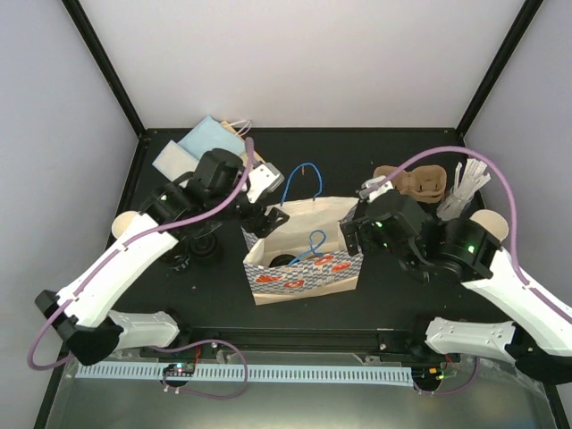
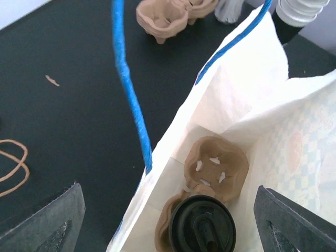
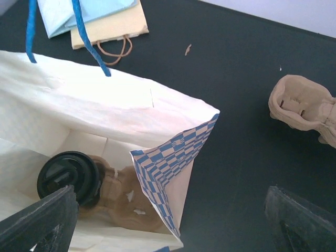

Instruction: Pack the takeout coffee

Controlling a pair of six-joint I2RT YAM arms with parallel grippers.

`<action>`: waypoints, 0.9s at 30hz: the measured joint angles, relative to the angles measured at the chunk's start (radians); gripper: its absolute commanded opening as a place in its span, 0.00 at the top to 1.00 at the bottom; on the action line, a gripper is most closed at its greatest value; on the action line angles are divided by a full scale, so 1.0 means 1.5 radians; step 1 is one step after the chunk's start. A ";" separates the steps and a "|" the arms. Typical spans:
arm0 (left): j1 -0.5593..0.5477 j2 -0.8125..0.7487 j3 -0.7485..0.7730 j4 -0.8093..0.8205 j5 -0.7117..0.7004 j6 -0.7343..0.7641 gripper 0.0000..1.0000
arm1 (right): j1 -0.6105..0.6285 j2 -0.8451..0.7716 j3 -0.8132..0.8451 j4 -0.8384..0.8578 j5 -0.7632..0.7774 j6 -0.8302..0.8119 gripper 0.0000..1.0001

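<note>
1. While both pairs of jaws stand wide apart and grip nothing, the left gripper (image 2: 172, 224) hangs over one end of the open blue-checked paper bag (image 2: 252, 89).
2. Just below its jaws, a round black plastic lid (image 2: 202, 227) fills one hole of the brown moulded-pulp two-hole cup tray (image 2: 216, 167) on the bag's floor.
3. Right gripper (image 3: 173, 220) hovers over the bag's other end. Out past its jaws, a second pulp tray (image 3: 302, 107) lies on the black table (image 3: 236, 63).

Rough pulp tray (image 2: 216, 167), glossy plastic lid (image 2: 202, 224)

Whatever's under round black plastic lid (image 2: 202, 224) hidden; lid cut by btm edge, left wrist view. Brown moulded-pulp two-hole tray (image 3: 116, 199) partly behind blue-checked paper bag (image 3: 169, 167) wall. Second brown pulp tray (image 3: 302, 105) cut off at rt edge.
</note>
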 measured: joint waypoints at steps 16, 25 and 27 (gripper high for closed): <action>0.000 0.111 0.031 0.011 0.039 0.068 0.69 | 0.000 -0.066 -0.023 0.024 -0.010 -0.003 0.00; 0.001 0.153 0.079 0.005 0.036 0.077 0.98 | 0.000 -0.066 -0.028 0.035 -0.012 -0.005 0.01; 0.007 0.158 0.082 0.007 0.033 0.066 0.99 | 0.000 -0.069 -0.033 0.039 -0.009 -0.005 0.01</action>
